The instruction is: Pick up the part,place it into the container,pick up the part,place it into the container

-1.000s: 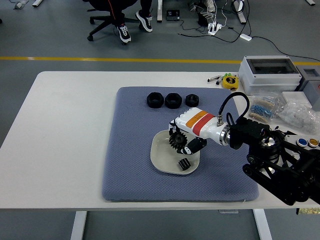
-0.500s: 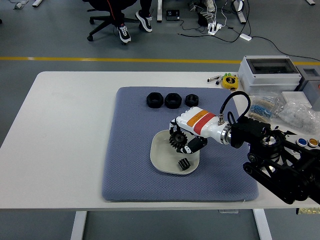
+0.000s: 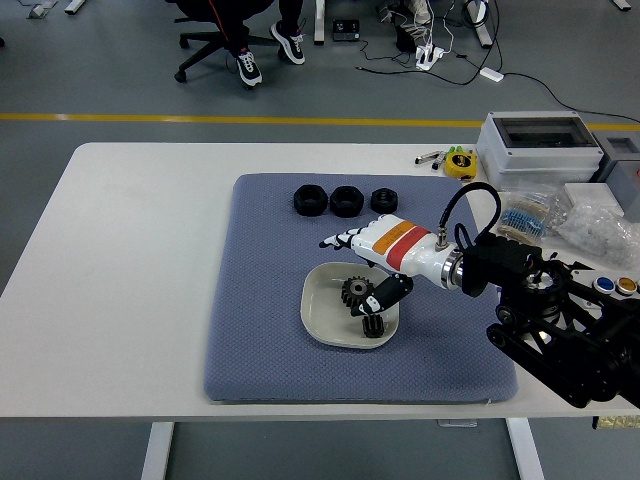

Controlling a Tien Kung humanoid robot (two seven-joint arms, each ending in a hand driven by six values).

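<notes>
A pale shallow dish sits on the blue-grey mat. Two black gear parts lie in it: a larger toothed gear and a small one. My right hand, white with an orange and red band, hovers over the dish's far right side with its fingers spread and holding nothing. Three black ring-shaped parts stand in a row at the mat's far edge. My left arm is out of view.
A grey electrical box, bags of small parts and a yellow tape measure lie at the table's right. A person's shoes and an office chair are on the floor beyond the table.
My right hand has opened its fingers and let go of the larger gear, which now lies in the dish. The hand has shifted slightly sideways.
</notes>
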